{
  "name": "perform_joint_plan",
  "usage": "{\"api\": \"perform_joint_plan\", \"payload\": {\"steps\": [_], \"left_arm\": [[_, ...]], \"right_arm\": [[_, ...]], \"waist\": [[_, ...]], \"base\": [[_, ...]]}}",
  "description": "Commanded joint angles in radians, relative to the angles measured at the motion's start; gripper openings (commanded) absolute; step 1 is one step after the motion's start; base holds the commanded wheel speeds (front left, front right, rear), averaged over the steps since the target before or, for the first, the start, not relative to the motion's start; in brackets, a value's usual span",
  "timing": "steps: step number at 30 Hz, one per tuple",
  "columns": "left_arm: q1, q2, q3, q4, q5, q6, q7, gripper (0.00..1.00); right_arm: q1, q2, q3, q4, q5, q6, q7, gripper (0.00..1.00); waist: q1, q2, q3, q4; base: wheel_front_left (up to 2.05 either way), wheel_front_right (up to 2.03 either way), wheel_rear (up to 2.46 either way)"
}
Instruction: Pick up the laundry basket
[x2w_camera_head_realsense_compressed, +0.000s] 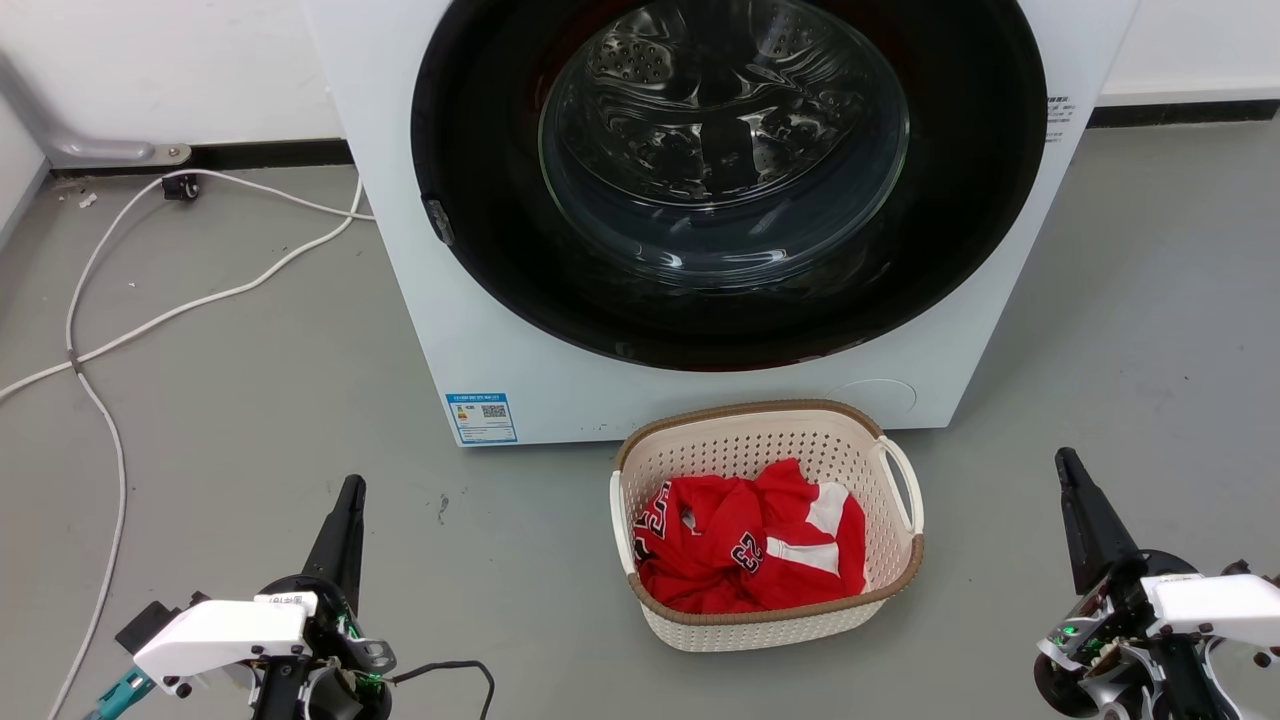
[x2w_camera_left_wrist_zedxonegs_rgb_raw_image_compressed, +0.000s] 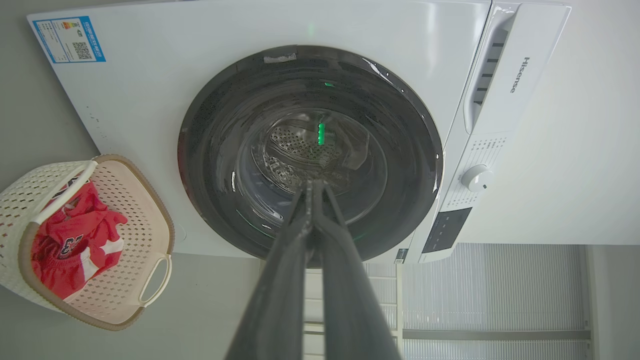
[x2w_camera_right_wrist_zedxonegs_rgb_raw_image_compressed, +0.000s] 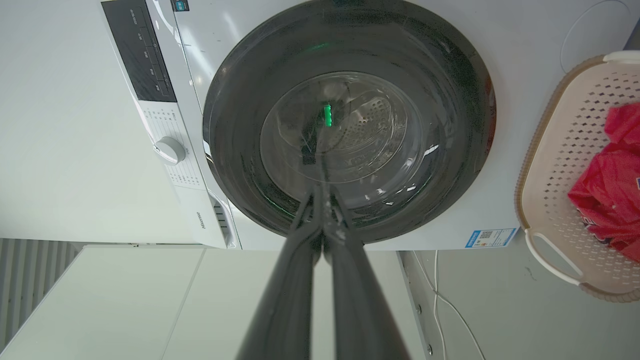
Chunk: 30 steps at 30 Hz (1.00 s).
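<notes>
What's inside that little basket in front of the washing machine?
A crumpled red jersey with white patches and the number 23 lies in the laundry basket. It covers the bottom, so anything beneath it is hidden.

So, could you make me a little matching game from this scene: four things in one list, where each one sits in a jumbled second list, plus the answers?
Things:
1. laundry basket
2. red shirt
3. white cable
4. blue label

Places:
A. stuck on the washer's lower front
B. standing on the floor just in front of the washer
C. bunched up inside the basket
D. trailing over the floor at the robot's left

Pairs: 1-B, 2-C, 3-D, 4-A
</notes>
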<state>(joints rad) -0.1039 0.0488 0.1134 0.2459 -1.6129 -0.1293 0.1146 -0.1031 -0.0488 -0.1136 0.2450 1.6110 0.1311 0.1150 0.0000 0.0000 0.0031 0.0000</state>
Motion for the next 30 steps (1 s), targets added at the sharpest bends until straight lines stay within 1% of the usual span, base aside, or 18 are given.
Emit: {"api": "perform_joint_plan", "payload": {"steps": [1, 28, 30], "left_arm": [[-0.009, 0.003, 0.002, 0.0, 0.0, -0.004, 0.002, 0.0], [-0.009, 0.003, 0.002, 0.0, 0.0, -0.004, 0.002, 0.0], [0.006, -0.001, -0.002, 0.009, 0.0, 0.001, -0.002, 0.0]], "right_arm": [[-0.01, -0.003, -0.001, 0.0, 0.004, -0.001, 0.002, 0.0], [-0.01, -0.003, -0.001, 0.0, 0.004, -0.001, 0.002, 0.0], [0.006, 0.001, 0.002, 0.009, -0.001, 0.0, -0.002, 0.0]], "waist": [[0.0, 0.0, 0.0, 0.0], [0.0, 0.0, 0.0, 0.0], [0.0001, 0.0, 0.0, 0.0]], "base": [[0.0, 0.0, 0.0], [0.0, 0.0, 0.0], [0.0, 0.0, 0.0]]}}
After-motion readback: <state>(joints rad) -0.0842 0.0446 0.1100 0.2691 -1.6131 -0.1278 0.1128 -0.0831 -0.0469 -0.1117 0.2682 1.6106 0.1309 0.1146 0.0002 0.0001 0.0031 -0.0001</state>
